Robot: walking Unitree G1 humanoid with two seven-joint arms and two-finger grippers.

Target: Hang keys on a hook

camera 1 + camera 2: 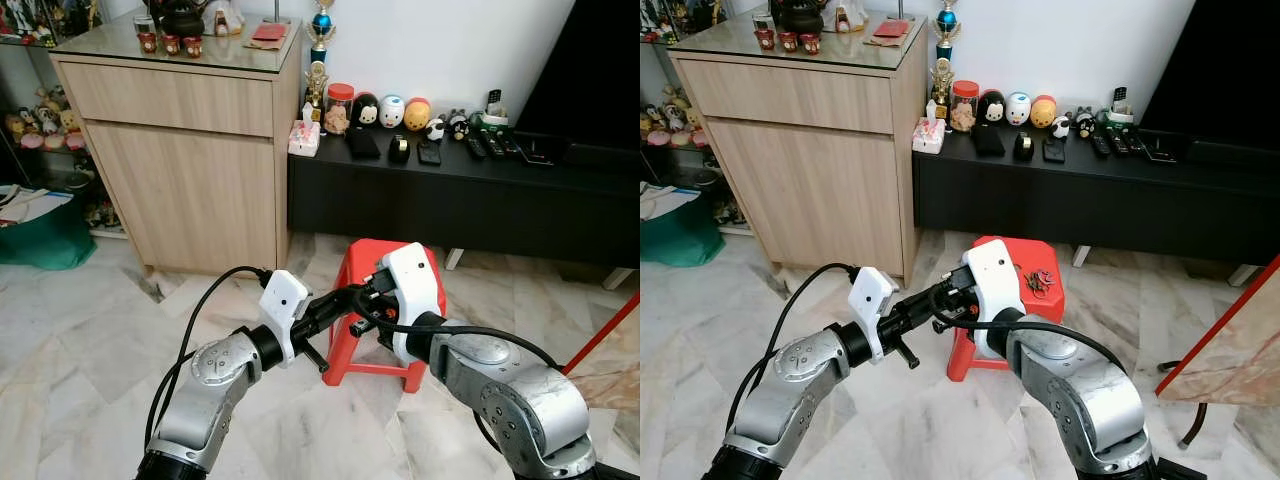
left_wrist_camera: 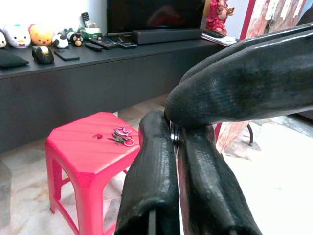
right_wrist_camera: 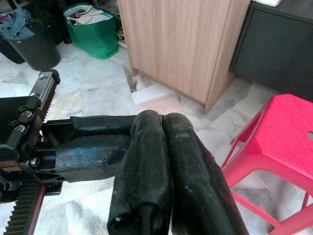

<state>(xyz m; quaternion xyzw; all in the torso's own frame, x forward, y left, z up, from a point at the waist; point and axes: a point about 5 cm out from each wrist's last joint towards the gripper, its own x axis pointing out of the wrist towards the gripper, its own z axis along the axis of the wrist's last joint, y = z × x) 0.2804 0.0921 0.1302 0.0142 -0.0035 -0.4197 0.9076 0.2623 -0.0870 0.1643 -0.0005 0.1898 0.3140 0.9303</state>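
Keys on red stool; both grippers crossed before it.

Keys [image 1: 1043, 281] lie on the red stool [image 1: 1055, 298] top near its rim, marble floor [image 1: 80, 310] open around. Left gripper [image 2: 175, 132] and right gripper [image 3: 161, 120], jaws pressed shut, the left holding a small metal piece, touch each other. Behind: black bench [image 1: 560, 195], wooden cabinet [image 1: 180, 150].

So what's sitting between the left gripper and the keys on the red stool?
Nothing: in the left wrist view, past the left gripper, only bare red stool top lies before the keys.
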